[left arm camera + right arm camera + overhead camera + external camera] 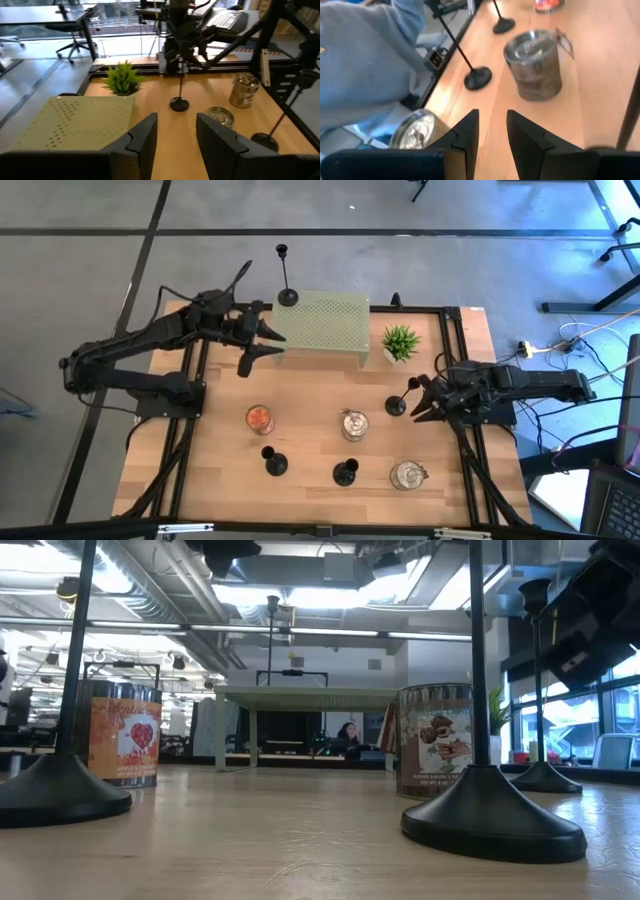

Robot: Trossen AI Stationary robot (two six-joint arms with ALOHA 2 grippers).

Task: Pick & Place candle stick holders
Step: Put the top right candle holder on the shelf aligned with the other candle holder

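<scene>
Four black candlestick holders show. One (287,297) stands by its round base on the green perforated shelf (325,320) at the far side. Two (275,465) (345,472) stand near the front edge. The fourth (396,406) stands on the table just left of my right gripper (416,405). That gripper is open and empty, and the fourth holder's stem (629,102) passes outside its fingers. My left gripper (274,342) is open and empty at the shelf's left end, above the table. It also shows in its wrist view (175,135).
Three short jars stand on the table: an orange one (259,418), a middle one (354,423) and one at the front right (408,475). A small green plant (400,342) stands right of the shelf. A person's grey-blue sleeve (365,60) shows at the table's front edge.
</scene>
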